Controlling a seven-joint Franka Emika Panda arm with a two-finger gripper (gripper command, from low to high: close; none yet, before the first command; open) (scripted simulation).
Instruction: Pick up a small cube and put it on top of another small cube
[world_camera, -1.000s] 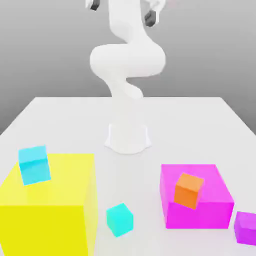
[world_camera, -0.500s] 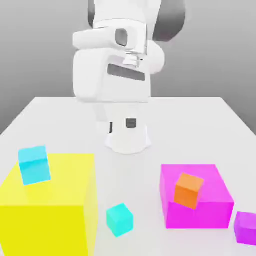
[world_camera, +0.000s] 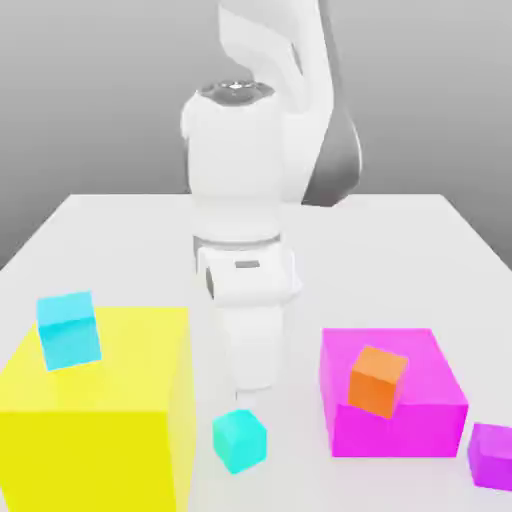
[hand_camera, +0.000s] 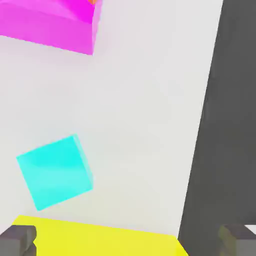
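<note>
Exterior view: arm bent forward and down over the table (world_camera: 120, 225), hand pointing down just behind the turquoise cube (world_camera: 239, 439), which sits on the table between the yellow block (world_camera: 100, 420) and magenta block (world_camera: 395, 395). Sky-blue cube (world_camera: 69, 330) lies tilted on the yellow block. Gripper (hand_camera: 128, 240) open, holding nothing, fingertips (hand_camera: 17, 240) cut off at the frame edge.

A plain white table (world_camera: 120, 235) is filling the lower part of the exterior view, its far edge running straight across and its sides spreading wider toward the camera. Behind it a bare grey backdrop (world_camera: 90, 90) is shading from paler at the top to darker near the table, and soft, even light is leaving only faint shadows on the white surface. In the hand view the table's straight edge is giving way to a dark grey floor (hand_camera: 230, 125) beyond it.
</note>
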